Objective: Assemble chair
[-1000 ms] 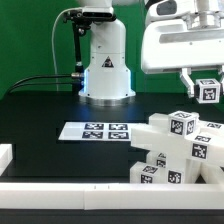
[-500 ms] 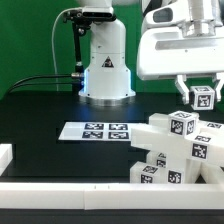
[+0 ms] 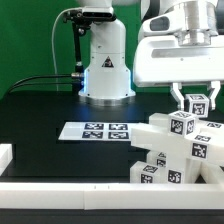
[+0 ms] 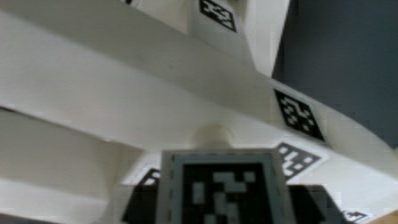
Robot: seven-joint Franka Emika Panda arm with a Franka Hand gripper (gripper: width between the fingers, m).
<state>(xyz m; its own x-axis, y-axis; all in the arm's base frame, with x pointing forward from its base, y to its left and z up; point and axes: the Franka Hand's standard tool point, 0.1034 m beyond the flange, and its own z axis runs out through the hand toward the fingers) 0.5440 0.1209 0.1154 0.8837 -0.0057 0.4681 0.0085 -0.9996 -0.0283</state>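
Note:
The chair (image 3: pixel 178 150) is a blocky stack of white tagged parts at the exterior view's lower right. My gripper (image 3: pixel 196 104) hangs just above its top block, shut on a small white tagged block (image 3: pixel 197 101). In the wrist view the same block (image 4: pixel 221 183) sits between my dark fingers (image 4: pixel 146 198), with my gripper (image 4: pixel 222 200) close over the chair's long white bars (image 4: pixel 160 80), which carry square tags. The lower part of the block is hidden.
The marker board (image 3: pixel 93 130) lies flat on the black table left of the chair. The robot's white base (image 3: pixel 106 62) stands behind it. A low white wall (image 3: pixel 60 189) runs along the front, with a white corner piece (image 3: pixel 5 155) at the left.
My gripper has moved toward the exterior view's left and slightly down with the small block, from the right edge to just above the chair's top block.

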